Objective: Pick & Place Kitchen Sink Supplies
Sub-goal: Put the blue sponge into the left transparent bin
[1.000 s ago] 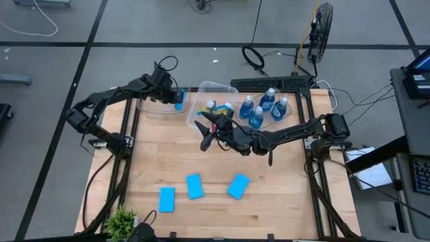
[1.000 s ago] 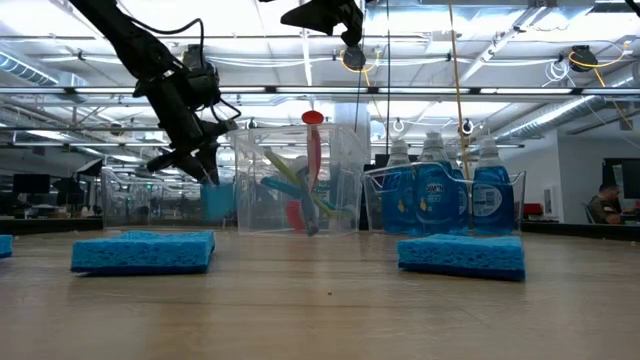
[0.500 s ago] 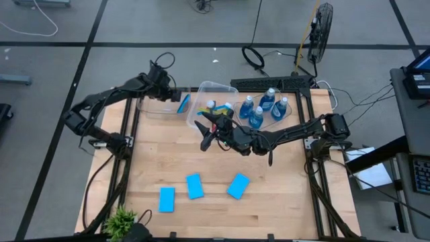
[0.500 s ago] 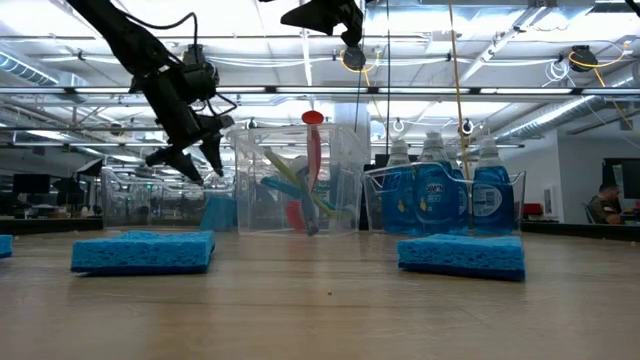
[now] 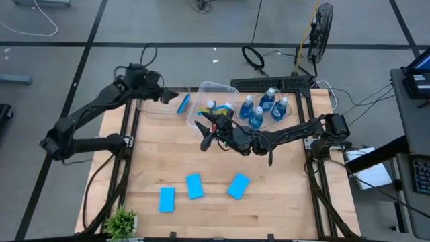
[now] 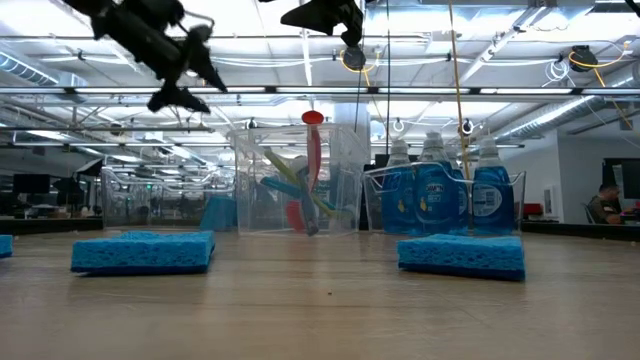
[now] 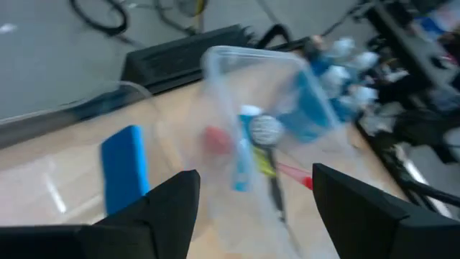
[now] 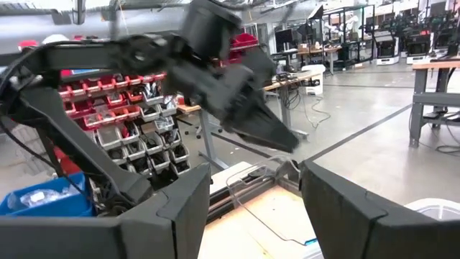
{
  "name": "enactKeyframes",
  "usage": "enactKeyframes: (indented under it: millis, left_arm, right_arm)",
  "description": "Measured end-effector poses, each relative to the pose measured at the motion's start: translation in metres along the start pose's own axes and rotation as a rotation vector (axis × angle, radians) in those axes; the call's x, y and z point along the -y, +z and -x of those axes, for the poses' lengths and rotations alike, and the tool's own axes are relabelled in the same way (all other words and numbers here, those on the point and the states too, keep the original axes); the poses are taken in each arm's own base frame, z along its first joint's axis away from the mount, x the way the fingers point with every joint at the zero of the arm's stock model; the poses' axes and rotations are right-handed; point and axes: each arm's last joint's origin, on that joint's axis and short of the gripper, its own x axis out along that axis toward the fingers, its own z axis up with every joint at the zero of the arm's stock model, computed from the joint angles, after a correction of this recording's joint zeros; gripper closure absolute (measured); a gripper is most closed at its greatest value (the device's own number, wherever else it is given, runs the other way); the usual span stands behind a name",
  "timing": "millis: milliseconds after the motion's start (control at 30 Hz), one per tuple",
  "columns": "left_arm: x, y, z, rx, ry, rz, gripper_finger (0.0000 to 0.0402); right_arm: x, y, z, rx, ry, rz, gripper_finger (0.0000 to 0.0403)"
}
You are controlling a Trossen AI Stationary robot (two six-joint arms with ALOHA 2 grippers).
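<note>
Left gripper [image 5: 163, 95] hangs with fingers spread and empty above the clear tub [image 5: 151, 107] holding one blue sponge [image 5: 183, 103].
Right gripper [image 5: 205, 136] waits over mid-table, fingers parted, holding nothing. Three sponges [image 5: 195, 186] lie on the near boards. The four bottles [image 6: 447, 197] stand in a far tub; their white labels are too small to read. The brushes [image 6: 305, 190] sit in the middle tub, blurred in the left wrist view.
</note>
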Motion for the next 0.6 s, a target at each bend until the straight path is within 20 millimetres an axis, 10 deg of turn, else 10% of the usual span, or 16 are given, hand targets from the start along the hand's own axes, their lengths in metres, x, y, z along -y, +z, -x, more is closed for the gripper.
enactKeyframes:
  millis: [600]
  left_arm:
    - [0.069,-0.055,0.048,-0.173,-0.263,-0.032,0.0177]
  right_arm:
    - [0.003,0.003,0.009,-0.099,-0.007,0.137,0.0204]
